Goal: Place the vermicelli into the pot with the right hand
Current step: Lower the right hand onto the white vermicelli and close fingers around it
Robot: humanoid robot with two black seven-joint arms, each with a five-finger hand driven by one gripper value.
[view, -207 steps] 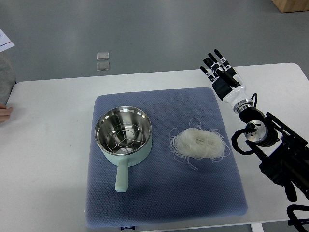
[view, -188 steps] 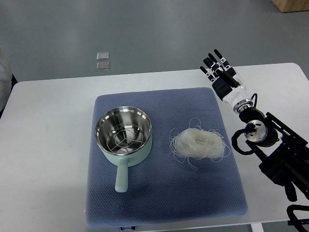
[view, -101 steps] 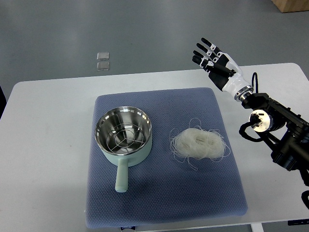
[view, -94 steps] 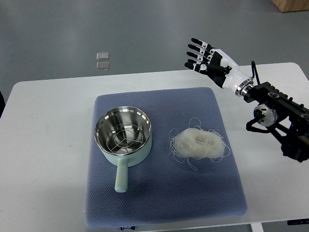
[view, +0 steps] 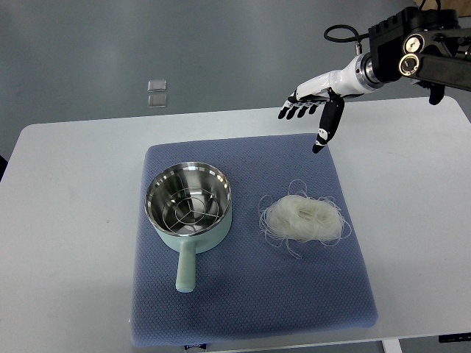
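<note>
White vermicelli [view: 304,219] lies untouched on the blue mat [view: 250,309], below the right hand [view: 313,103], which hangs spread and empty above it. Left of both, the pot [view: 188,202] holds none; grasping and carrying remain.

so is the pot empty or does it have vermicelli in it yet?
Empty. The pot shows only its wire rack; the vermicelli lies beside it on the mat.

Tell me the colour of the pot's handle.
Pale mint green, matching the pot body; the handle shows in the top view.
</note>
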